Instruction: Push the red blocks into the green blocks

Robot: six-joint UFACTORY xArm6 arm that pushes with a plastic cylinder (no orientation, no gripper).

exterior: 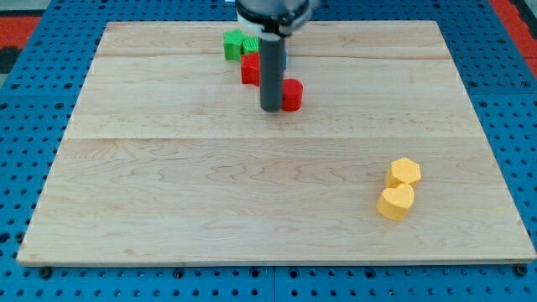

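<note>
My tip (271, 109) rests on the board near the view's top centre, touching the left side of a red round block (291, 95). A second red block (250, 69) sits just up and to the left, partly hidden by the rod. Two green blocks (234, 44) lie above it near the board's top edge, the right one (250, 46) partly hidden behind the rod and touching the second red block. A sliver of blue (284, 59) shows to the right of the rod; its shape is hidden.
A yellow hexagon block (404, 172) and a yellow heart block (395, 202) touch each other at the view's lower right. The wooden board (168, 184) lies on a blue pegboard surface (25, 101).
</note>
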